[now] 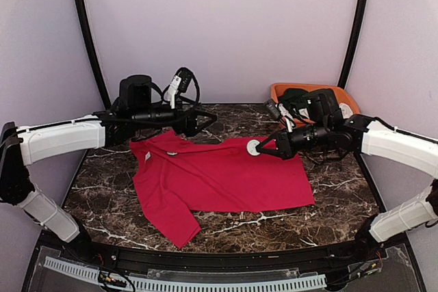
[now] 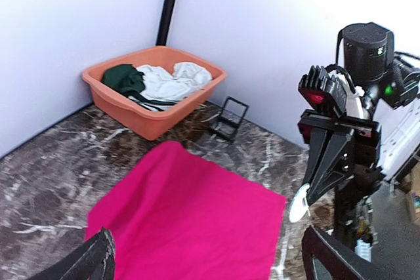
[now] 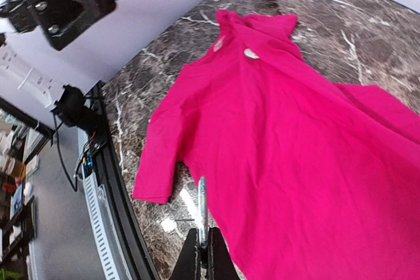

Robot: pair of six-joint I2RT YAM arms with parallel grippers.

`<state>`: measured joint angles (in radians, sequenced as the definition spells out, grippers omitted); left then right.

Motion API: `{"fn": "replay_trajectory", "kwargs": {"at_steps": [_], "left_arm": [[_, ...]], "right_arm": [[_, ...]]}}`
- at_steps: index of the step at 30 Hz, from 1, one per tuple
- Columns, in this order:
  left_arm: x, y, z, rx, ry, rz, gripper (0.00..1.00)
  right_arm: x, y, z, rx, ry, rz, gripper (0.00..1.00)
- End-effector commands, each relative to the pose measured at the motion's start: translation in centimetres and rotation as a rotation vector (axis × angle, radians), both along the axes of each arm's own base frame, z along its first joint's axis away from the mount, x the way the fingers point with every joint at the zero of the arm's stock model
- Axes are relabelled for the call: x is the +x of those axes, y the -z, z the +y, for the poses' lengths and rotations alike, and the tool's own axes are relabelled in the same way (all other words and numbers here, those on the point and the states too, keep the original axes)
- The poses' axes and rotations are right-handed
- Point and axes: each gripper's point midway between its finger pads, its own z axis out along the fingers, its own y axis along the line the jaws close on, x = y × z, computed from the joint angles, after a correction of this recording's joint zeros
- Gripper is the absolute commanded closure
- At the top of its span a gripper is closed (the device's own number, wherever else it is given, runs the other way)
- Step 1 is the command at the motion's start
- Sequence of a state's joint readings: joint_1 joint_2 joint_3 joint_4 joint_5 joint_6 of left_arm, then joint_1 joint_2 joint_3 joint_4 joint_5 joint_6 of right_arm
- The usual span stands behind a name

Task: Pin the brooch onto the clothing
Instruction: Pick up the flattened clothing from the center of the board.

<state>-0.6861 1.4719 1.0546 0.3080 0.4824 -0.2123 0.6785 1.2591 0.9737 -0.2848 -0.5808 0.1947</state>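
We saw a dark marble table (image 1: 342, 189) filling the workspace, and the red T-shirt (image 1: 226, 179) lay spread flat across its middle, collar toward the far left and one short sleeve reaching toward the near edge. In the far right corner sat an orange basin (image 2: 141, 119) holding a dark green garment (image 2: 123, 77) and a white garment (image 2: 167, 80), close to the shirt's far edge. A small black wire stand (image 2: 228, 118) stood on the table just beside the basin. The left gripper (image 1: 205, 121) reached in from the left and hung above the table behind the shirt's far edge, near the collar. Its own camera showed its fingers (image 2: 98, 257) spread wide with nothing between them. The right gripper (image 1: 263, 148) reached in from the right, its jaws clenched on the brooch (image 1: 253, 147), a small white round disc pinched by its rim. That disc was held in the air well above the shirt, roughly midway along it, and it did not touch the cloth. On the shirt close to the collar lay a small pale oval piece (image 3: 251, 53), too small for us to identify.
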Motion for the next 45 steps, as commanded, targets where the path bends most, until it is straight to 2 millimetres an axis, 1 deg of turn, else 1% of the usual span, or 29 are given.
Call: {"fn": "replay_trajectory", "kwargs": {"at_steps": [1, 2, 3, 4, 6, 7, 8, 10, 11, 12, 13, 14, 15, 16, 17, 18, 19, 20, 21, 22, 24, 26, 29, 31, 36, 40, 41, 44, 45], "left_arm": [[3.1, 6.0, 2.6, 0.356, -0.065, -0.076, 0.01], [3.7, 6.3, 2.6, 0.401, -0.054, -0.127, 0.01], [4.5, 8.0, 2.5, 0.449, -0.060, -0.129, 0.01], [5.1, 8.1, 2.2, 0.479, -0.048, -0.173, 0.01], [6.5, 11.2, 1.6, 0.554, -0.025, -0.188, 0.01], [6.9, 11.9, 1.3, 0.568, -0.014, -0.196, 0.01], [7.5, 13.1, 0.8, 0.595, 0.011, -0.211, 0.01], [8.0, 14.7, -0.1, 0.617, 0.060, -0.227, 0.04], [8.4, 14.5, -0.5, 0.620, 0.074, -0.250, 0.06], [8.7, 15.7, -0.8, 0.635, 0.090, -0.239, 0.07], [9.2, 15.4, -1.2, 0.638, 0.096, -0.258, 0.09], [9.4, 16.5, -1.4, 0.651, 0.110, -0.249, 0.10], [9.8, 16.2, -1.7, 0.655, 0.116, -0.270, 0.14], [10.1, 17.1, -1.8, 0.672, 0.119, -0.264, 0.15], [10.5, 17.0, -1.9, 0.680, 0.116, -0.279, 0.16], [10.9, 17.8, -1.8, 0.699, 0.109, -0.277, 0.16], [11.3, 17.8, -1.9, 0.704, 0.100, -0.292, 0.16], [11.7, 18.4, -1.8, 0.721, 0.088, -0.292, 0.16], [12.0, 18.4, -1.8, 0.725, 0.082, -0.308, 0.16], [12.2, 18.9, -1.7, 0.738, 0.074, -0.308, 0.16], [12.5, 19.4, -1.8, 0.746, 0.074, -0.317, 0.22], [12.4, 20.0, -1.9, 0.749, 0.087, -0.311, 0.28], [12.0, 20.8, -2.3, 0.737, 0.123, -0.296, 0.32], [11.9, 21.2, -2.4, 0.737, 0.130, -0.292, 0.35], [11.9, 21.6, -2.6, 0.732, 0.138, -0.286, 0.44], [12.0, 21.9, -2.9, 0.721, 0.142, -0.277, 0.55], [12.0, 21.8, -3.0, 0.713, 0.146, -0.277, 0.62], [11.8, 22.0, -3.4, 0.701, 0.161, -0.267, 0.68], [11.8, 22.0, -3.4, 0.699, 0.163, -0.265, 0.73]], "right_arm": [[4.1, 1.5, -1.0, -0.078, 0.236, 0.106, 1.00], [4.5, 1.6, -0.8, -0.093, 0.247, 0.132, 1.00], [4.9, 1.8, -0.5, -0.110, 0.257, 0.161, 1.00], [5.4, 2.4, -0.3, -0.133, 0.272, 0.196, 1.00], [6.2, 3.1, 0.3, -0.162, 0.283, 0.248, 1.00], [6.7, 3.5, 0.7, -0.174, 0.289, 0.265, 1.00], [7.5, 4.0, 0.6, -0.195, 0.326, 0.274, 1.00], [8.8, 5.4, 0.5, -0.227, 0.374, 0.298, 1.00], [9.2, 5.7, 0.5, -0.222, 0.381, 0.321, 1.00], [9.7, 6.2, 0.3, -0.214, 0.389, 0.359, 1.00], [10.2, 6.6, 0.1, -0.200, 0.399, 0.399, 1.00], [10.4, 6.9, 0.0, -0.185, 0.402, 0.433, 1.00], [10.7, 7.3, -0.2, -0.178, 0.407, 0.458, 1.00], [10.9, 7.6, -0.4, -0.173, 0.417, 0.475, 1.00], [11.2, 7.9, -0.5, -0.174, 0.426, 0.486, 1.00], [11.3, 8.2, -0.6, -0.177, 0.431, 0.491, 1.00], [11.4, 8.4, -0.6, -0.180, 0.432, 0.493, 1.00], [11.5, 8.5, -0.6, -0.180, 0.432, 0.494, 1.00], [11.6, 8.6, -0.6, -0.180, 0.430, 0.497, 1.00], [11.7, 8.6, -0.4, -0.178, 0.425, 0.501, 1.00], [11.7, 8.7, -0.1, -0.174, 0.411, 0.508, 1.00], [11.8, 8.8, 0.0, -0.174, 0.411, 0.512, 1.00], [12.3, 8.7, 0.3, -0.167, 0.418, 0.521, 1.00], [12.7, 9.0, 0.5, -0.171, 0.429, 0.537, 1.00], [13.2, 10.0, 1.0, -0.179, 0.441, 0.593, 1.00], [13.7, 11.1, 1.2, -0.201, 0.470, 0.631, 1.00], [13.9, 11.3, 1.3, -0.202, 0.471, 0.638, 1.00], [14.1, 11.8, 1.8, -0.198, 0.468, 0.668, 1.00], [14.2, 12.0, 1.9, -0.198, 0.469, 0.679, 1.00]]}}
